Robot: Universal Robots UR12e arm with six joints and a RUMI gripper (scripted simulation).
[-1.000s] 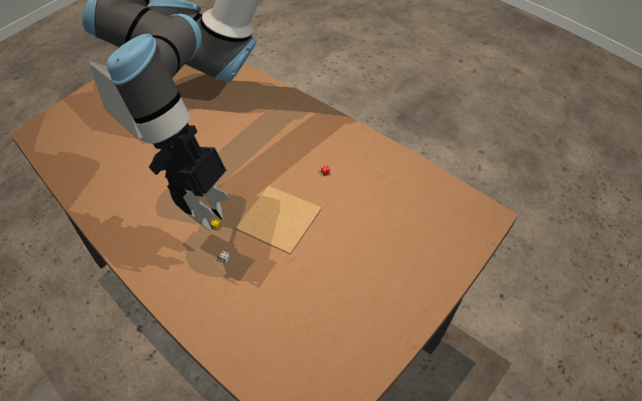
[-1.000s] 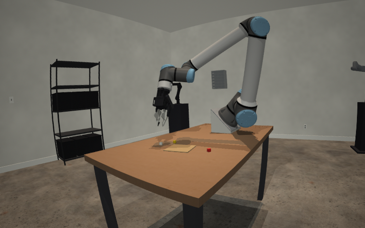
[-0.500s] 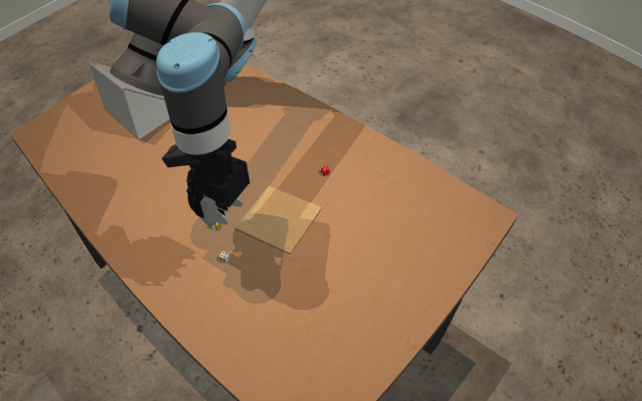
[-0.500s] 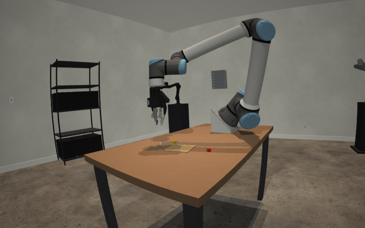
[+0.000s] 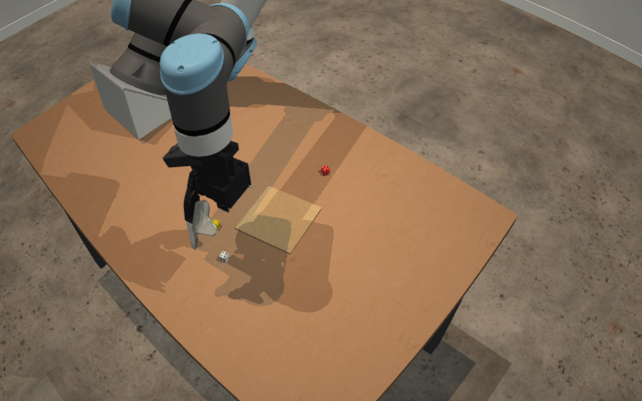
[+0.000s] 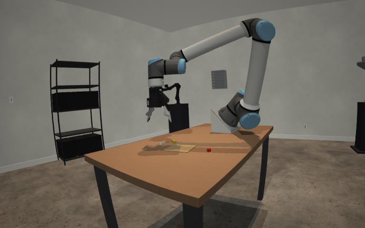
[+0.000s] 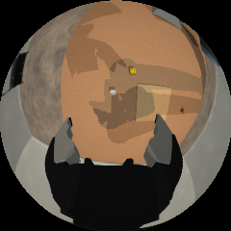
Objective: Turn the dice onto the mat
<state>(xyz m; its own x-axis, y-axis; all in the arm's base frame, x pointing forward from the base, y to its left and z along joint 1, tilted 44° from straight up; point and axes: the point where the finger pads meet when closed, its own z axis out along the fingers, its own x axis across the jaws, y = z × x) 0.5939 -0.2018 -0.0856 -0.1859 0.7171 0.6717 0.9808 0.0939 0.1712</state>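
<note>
The white die [image 5: 223,256] [image 6: 160,143] [image 7: 113,91] rests on the table, off the mat [image 5: 294,205] [image 6: 188,148] [image 7: 161,98]. The yellow die [image 5: 216,224] [image 6: 174,141] [image 7: 132,70] also rests on the table beside the mat, on the robot-base side of the white die. The red die [image 5: 325,170] [image 6: 208,149] [image 7: 183,111] lies on the table beyond the opposite side of the mat. The top numbers are too small to read surely. My gripper [image 6: 158,121] [image 7: 112,115] is wide open and empty, high above the table. One finger is partly hidden in the top view.
The wooden table [image 5: 389,238] [image 6: 156,169] carries the arm's grey base mount [image 5: 138,111] [image 6: 221,125] at its far end. The arm's shadows fall across the mat and around the white die. A black shelf [image 6: 75,87] stands beyond the table.
</note>
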